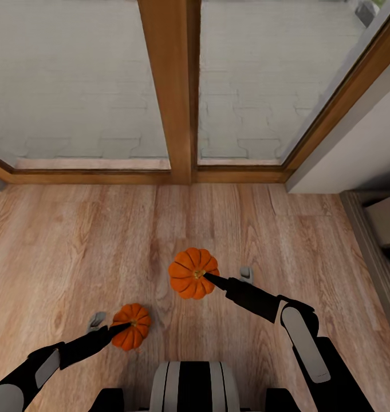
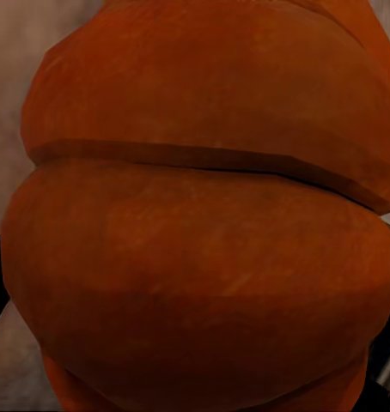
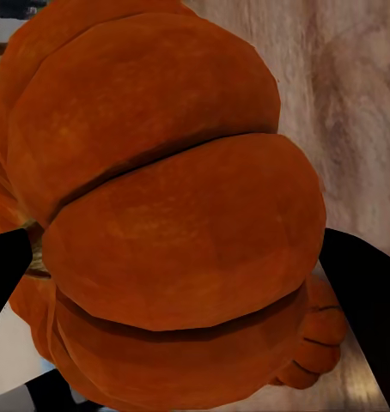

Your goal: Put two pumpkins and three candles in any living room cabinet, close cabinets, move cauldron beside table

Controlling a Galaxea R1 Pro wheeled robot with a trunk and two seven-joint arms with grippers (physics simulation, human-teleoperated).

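Two ribbed orange pumpkins hang above the wooden floor (image 1: 74, 240). My left gripper (image 1: 117, 327) is shut on the smaller-looking pumpkin (image 1: 130, 326), low on the left of the head view; the same pumpkin (image 2: 195, 223) bulges close up in the left wrist view. My right gripper (image 1: 213, 280) is shut on the other pumpkin (image 1: 193, 273), near the middle. In the right wrist view that pumpkin (image 3: 169, 223) sits between two dark fingers (image 3: 367, 300). Candles, cabinet and cauldron are out of view.
A glass wall with a wooden frame (image 1: 177, 91) runs along the far side of the floor. A white wall (image 1: 355, 143) angles in at the right, with a grey strip (image 1: 372, 252) and a beige box (image 1: 386, 220) below it. My base (image 1: 192, 386) is at the bottom.
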